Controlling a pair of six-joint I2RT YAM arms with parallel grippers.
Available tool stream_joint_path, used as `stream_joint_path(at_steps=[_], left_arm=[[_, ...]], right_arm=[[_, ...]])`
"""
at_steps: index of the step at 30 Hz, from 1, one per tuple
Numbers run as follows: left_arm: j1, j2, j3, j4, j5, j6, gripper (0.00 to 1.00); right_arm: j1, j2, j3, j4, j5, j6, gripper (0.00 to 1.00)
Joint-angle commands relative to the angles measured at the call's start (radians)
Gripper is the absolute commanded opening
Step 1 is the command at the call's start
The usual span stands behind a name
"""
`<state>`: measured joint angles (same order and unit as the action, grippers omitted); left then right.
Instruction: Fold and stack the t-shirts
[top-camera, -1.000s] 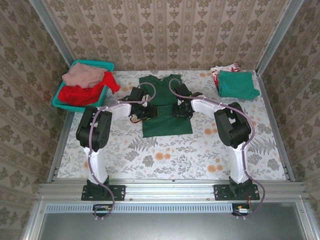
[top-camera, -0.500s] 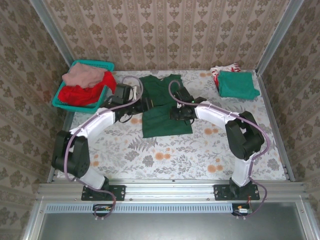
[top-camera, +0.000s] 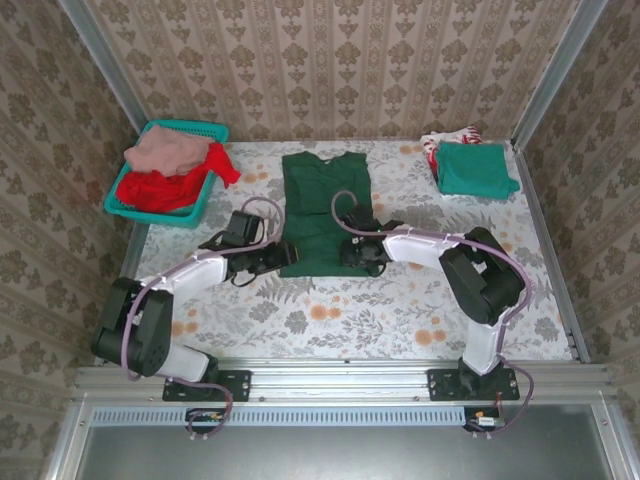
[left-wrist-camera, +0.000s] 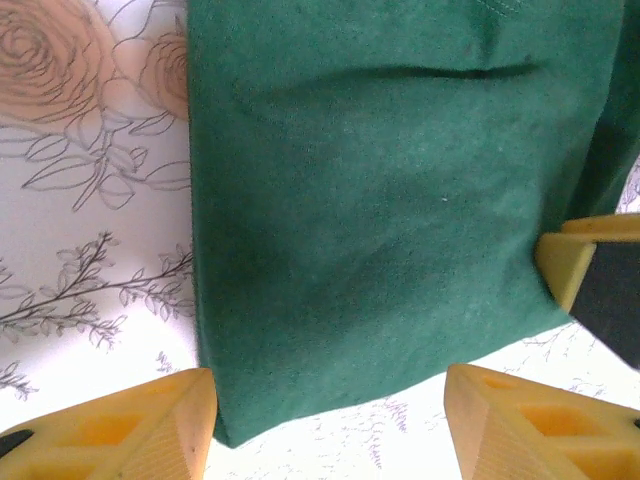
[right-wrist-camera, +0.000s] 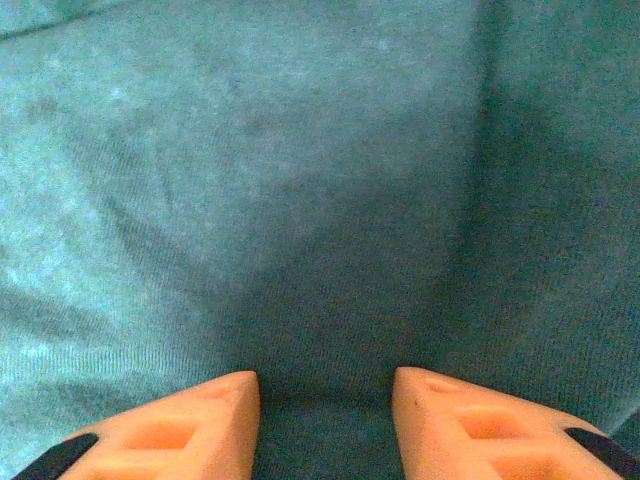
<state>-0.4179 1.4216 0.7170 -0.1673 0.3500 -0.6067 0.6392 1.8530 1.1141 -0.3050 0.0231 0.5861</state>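
The dark green t-shirt (top-camera: 325, 205) lies flat mid-table as a long narrow strip with its collar at the far end. My left gripper (top-camera: 281, 259) stands open at the shirt's near left corner; in the left wrist view that corner (left-wrist-camera: 360, 250) lies between the two yellow fingers (left-wrist-camera: 130, 430), with nothing gripped. My right gripper (top-camera: 352, 250) hovers open low over the near right part of the shirt, dark green cloth (right-wrist-camera: 300, 200) lying under its orange fingertips (right-wrist-camera: 180, 425). A folded teal-green tee (top-camera: 475, 168) rests on a white-red one (top-camera: 442, 140) at the back right.
A teal mesh basket (top-camera: 208, 131) at the back left holds a dusty pink tee (top-camera: 165, 150) and a red tee (top-camera: 160, 190). Patterned walls and metal rails enclose the floral tabletop (top-camera: 330, 315). The right gripper's finger (left-wrist-camera: 590, 270) shows at the edge of the left wrist view.
Both grippers have moved from the shirt's middle towards its near hem. The left arm swung out. The green shirt now lies narrower.
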Motion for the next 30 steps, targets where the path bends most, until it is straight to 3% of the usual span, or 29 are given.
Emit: stream_joint_path(at_steps=[1,8,15,19,28,30], left_arm=[[0.014,-0.069,-0.053,0.008,0.001,0.003,0.63],[0.055,-0.178,-0.134,-0.030,0.021,0.035,0.66],[0.054,-0.155,-0.171,0.001,0.047,0.037,0.63],[0.054,-0.120,-0.202,0.060,0.066,0.022,0.59],[0.050,-0.034,-0.213,0.126,0.085,0.022,0.50],[0.052,-0.027,-0.212,0.137,0.085,0.015,0.44]], right_arm=[[0.074,-0.025,-0.056,-0.061,0.023,0.084,0.42],[0.110,-0.203,-0.111,-0.179,0.138,0.087,0.45],[0.113,-0.402,-0.287,-0.080,0.086,0.153,0.51],[0.118,-0.382,-0.396,0.045,0.008,0.226,0.51],[0.131,-0.284,-0.410,0.102,-0.002,0.265,0.49],[0.133,-0.289,-0.402,0.103,0.005,0.264,0.49]])
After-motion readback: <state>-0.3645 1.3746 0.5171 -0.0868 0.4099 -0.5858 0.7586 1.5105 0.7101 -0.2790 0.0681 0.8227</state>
